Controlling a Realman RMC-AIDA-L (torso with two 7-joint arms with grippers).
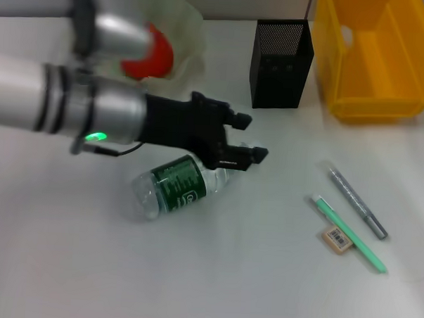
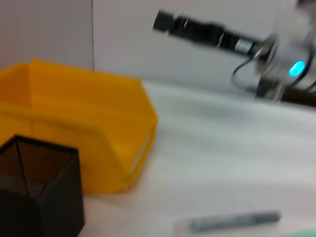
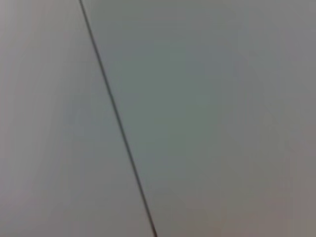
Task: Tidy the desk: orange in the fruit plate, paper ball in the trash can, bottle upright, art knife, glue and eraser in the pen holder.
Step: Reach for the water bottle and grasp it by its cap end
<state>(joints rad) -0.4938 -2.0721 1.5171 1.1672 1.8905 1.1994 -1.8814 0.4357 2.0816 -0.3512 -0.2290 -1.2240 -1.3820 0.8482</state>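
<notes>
The bottle (image 1: pixel 174 186) lies on its side on the white desk. My left gripper (image 1: pixel 253 137) is open and empty, just above and beyond the bottle's cap end. The orange (image 1: pixel 152 56) sits in the fruit plate (image 1: pixel 184 22) at the back left, partly hidden by my arm. The pen holder (image 1: pixel 281 63) stands at the back, with the trash can (image 1: pixel 374 60) to its right. A slim grey tool (image 1: pixel 358 204), a mint-green stick (image 1: pixel 349 234) and the eraser (image 1: pixel 337 238) lie at the right. The paper ball is out of view.
The left wrist view shows the trash can (image 2: pixel 74 123), the pen holder (image 2: pixel 37 192) and the grey tool (image 2: pixel 232 222). The right arm (image 2: pixel 276 54) shows there far off, above the desk. The right wrist view shows only a plain grey surface.
</notes>
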